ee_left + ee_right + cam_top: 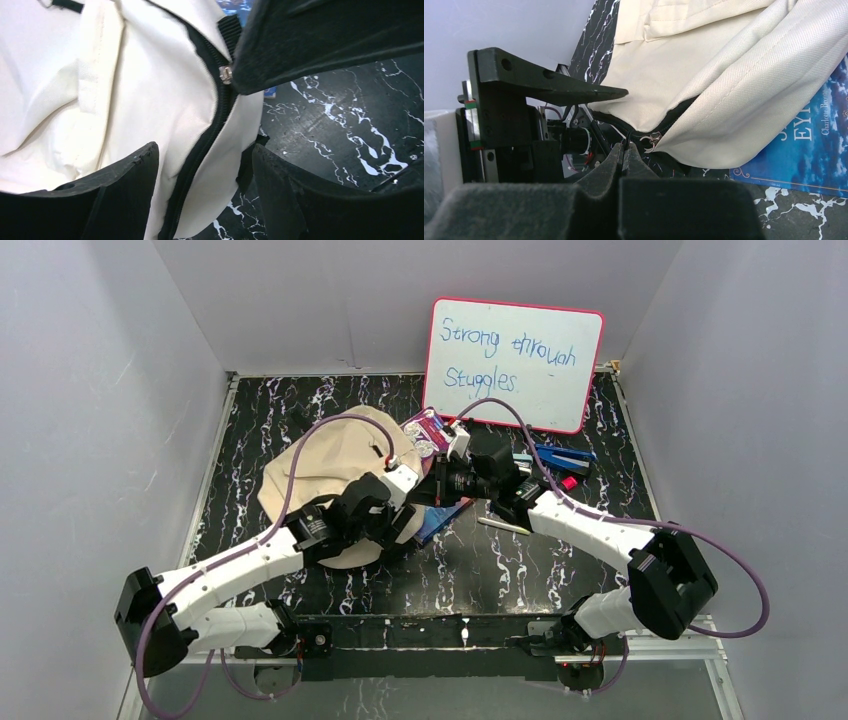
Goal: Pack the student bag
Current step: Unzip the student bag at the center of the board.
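The student bag (320,465), cream canvas with a black zipper (200,145), lies at the left centre of the table. Its right corner rests on a blue book (804,145). In the left wrist view my left gripper (205,150) stands open and straddles the bag's zippered edge, one finger on each side. My right gripper (624,149) is shut, pinching the thin dark zipper pull just beside the metal slider (226,74). Both grippers meet at the bag's right corner (415,505). The inside of the bag is hidden.
A whiteboard (515,360) with handwriting leans on the back wall. A colourful packet (428,432) lies behind the bag. Blue and pink stationery (562,462) sits to the right. Grey walls close in the black marbled table (480,560).
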